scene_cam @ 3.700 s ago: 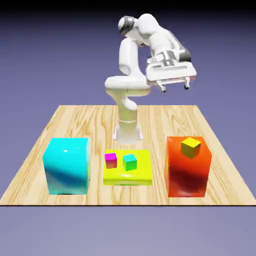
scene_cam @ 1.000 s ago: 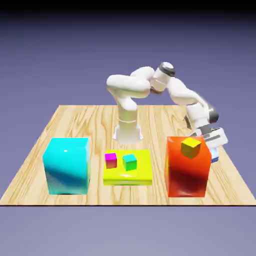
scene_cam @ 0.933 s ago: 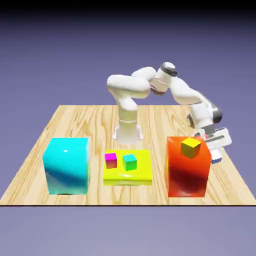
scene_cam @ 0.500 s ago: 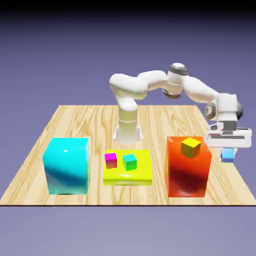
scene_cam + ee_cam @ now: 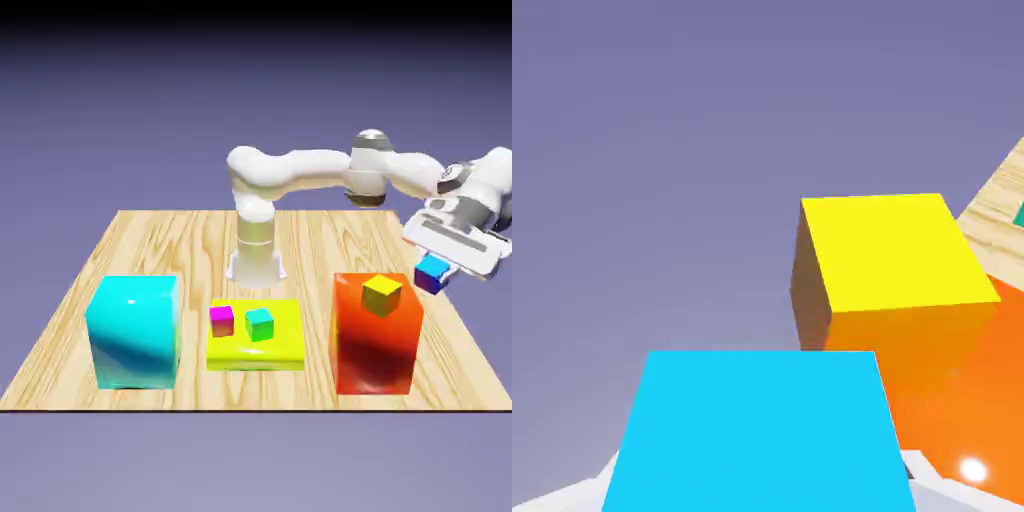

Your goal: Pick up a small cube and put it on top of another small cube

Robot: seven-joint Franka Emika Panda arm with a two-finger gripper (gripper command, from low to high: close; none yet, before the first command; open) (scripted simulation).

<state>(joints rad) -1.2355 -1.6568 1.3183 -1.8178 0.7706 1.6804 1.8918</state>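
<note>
Raised beside the red-orange block [image 5: 375,345] since half a second ago, the small blue cube [image 5: 432,272] sits gripped between nearly closed fingers [image 5: 436,276]; level it before centring above the small yellow cube [image 5: 381,295]

This place is a simulated robot scene, a kind of virtual lab, and not a real room. The backdrop is one smooth blue-violet colour, which becomes black at the top of the exterior view. A white robot arm [image 5: 367,172] stands on a desk [image 5: 170,250] of light wood, and the wood grain looks drawn and very regular. The objects on it are plain blocks with strong, pure colours: a big cyan block [image 5: 135,335], a flat yellow block [image 5: 255,357] and a big orange-red block [image 5: 372,350]. Their surfaces are shiny like plastic, with clean edges, as computer graphics usually show.
</note>
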